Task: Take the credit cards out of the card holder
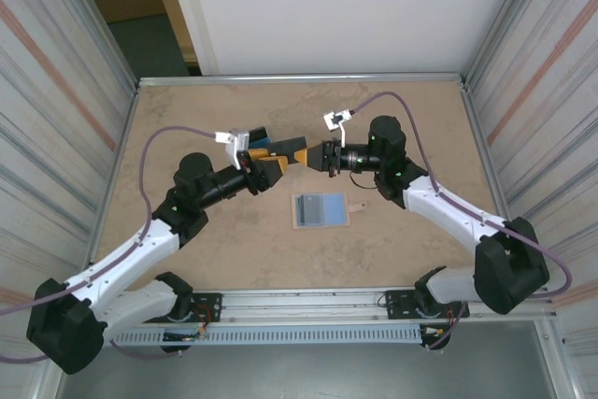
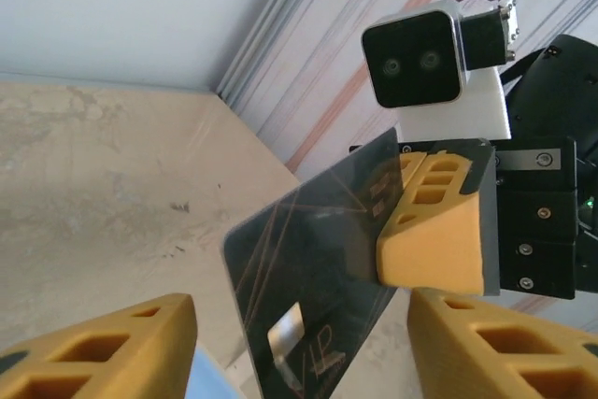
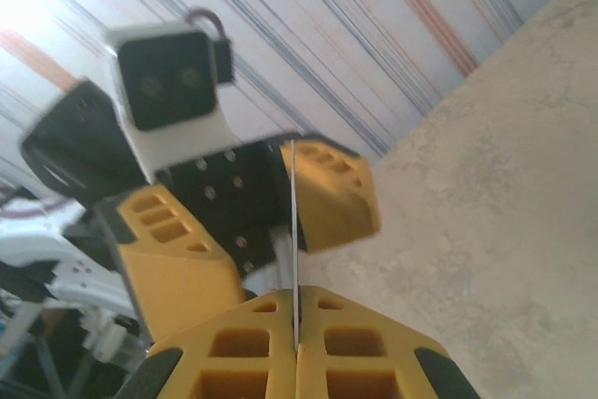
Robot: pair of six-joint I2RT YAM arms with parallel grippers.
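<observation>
Handling comes first: the credit card, held in mid-air at the centre of the top view, looks light, stiff and glossy. It would probably slide out of a loose pinch, so it is best taken flat across its two faces near a short edge, not by its thin rim. The right gripper is clenched on it, and the card shows edge-on between the yellow fingers in that wrist view. The left gripper is released, its fingers apart on either side of the card; whether one pad brushes it I cannot tell. The card holder lies open and flat on the table, just below centre of the top view, apart from both grippers, pale blue faces up. More cards sit in it. The held card's lower corner is cut off at the bottom of the left wrist view, and from above most of it shows between the grippers.
</observation>
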